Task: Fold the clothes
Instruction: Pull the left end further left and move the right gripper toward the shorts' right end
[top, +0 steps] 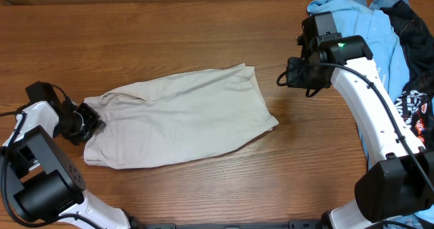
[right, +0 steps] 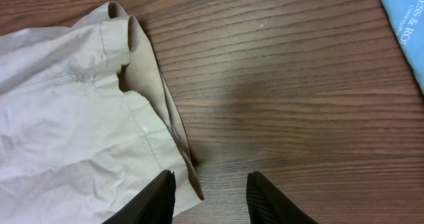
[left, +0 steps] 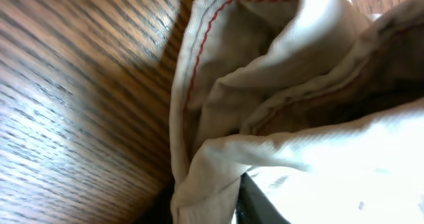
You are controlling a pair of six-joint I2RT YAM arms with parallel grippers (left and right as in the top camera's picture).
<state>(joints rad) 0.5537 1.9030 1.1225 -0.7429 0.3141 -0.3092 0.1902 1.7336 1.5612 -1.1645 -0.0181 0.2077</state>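
**A:** What is being shown nearest the robot?

**B:** The beige shorts (top: 183, 117) are lying spread across the middle of the table (top: 169, 39), already folded in half lengthwise. The left tool (top: 85, 120) is being held at their left end. Cloth is bunching against its dark fingers (left: 262, 207), but whether it is being clamped cannot be told.

**A:** And the other tool?

**B:** The right tool (right: 209, 184) is being held partly apart and empty over bare wood, just beside the right edge of the shorts.

**A:** What is being risked?

**B:** Possibly only one layer is being caught on the left. If so, the cloth could be pulled loose or dragged into creases on lifting. The right edge is lying doubled, so a shallow pinch there may be missed.

**A:** How much room is being left?

**B:** Open wood is being left in front of and behind the shorts. Farther off, at the far right, a blue T-shirt (top: 352, 19) and a black garment (top: 413, 26) are piled beside the right arm. A wide swing could be snagging them.
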